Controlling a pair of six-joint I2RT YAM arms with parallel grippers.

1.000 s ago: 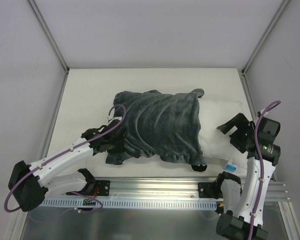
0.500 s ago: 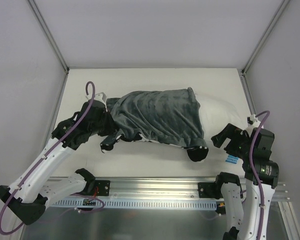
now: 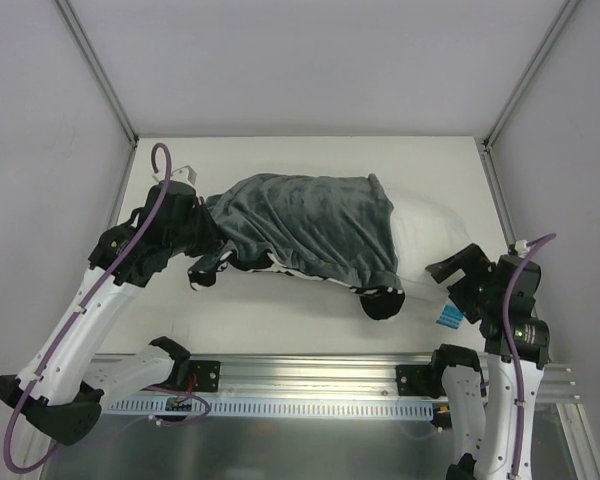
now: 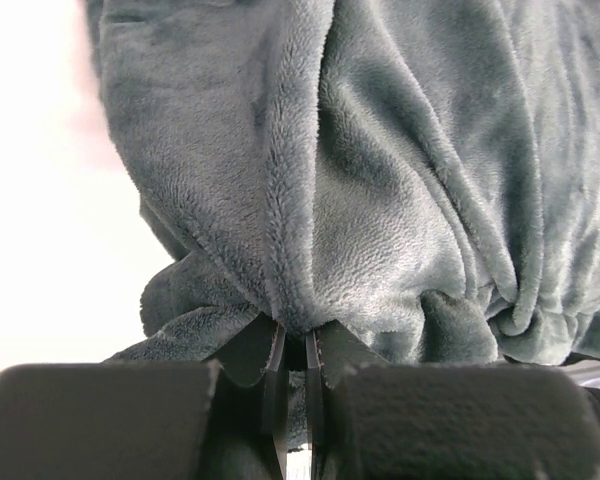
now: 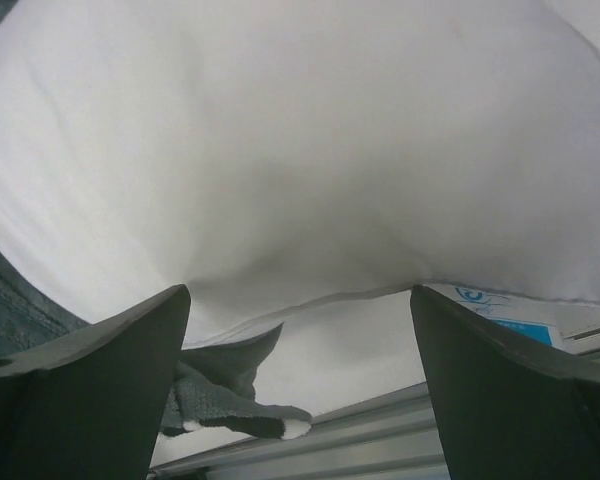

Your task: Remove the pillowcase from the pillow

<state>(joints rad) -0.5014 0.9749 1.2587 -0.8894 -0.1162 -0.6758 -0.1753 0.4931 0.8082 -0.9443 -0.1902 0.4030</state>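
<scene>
Left pincer was clenched on a bunched fold of the pillowcase at its left end, which seemed held up off the surface. Grey plush face was up; zebra stripes showed along the near lower edge. Pillowcase lay across the middle of the surface, covering the left and middle of the pillow; the white right end stuck out bare. Right pincer was released, fingers spread wide with the bare pillow end bulging just ahead of them; contact could not be told. A blue-printed tag lay by the pillow's near right corner.
</scene>
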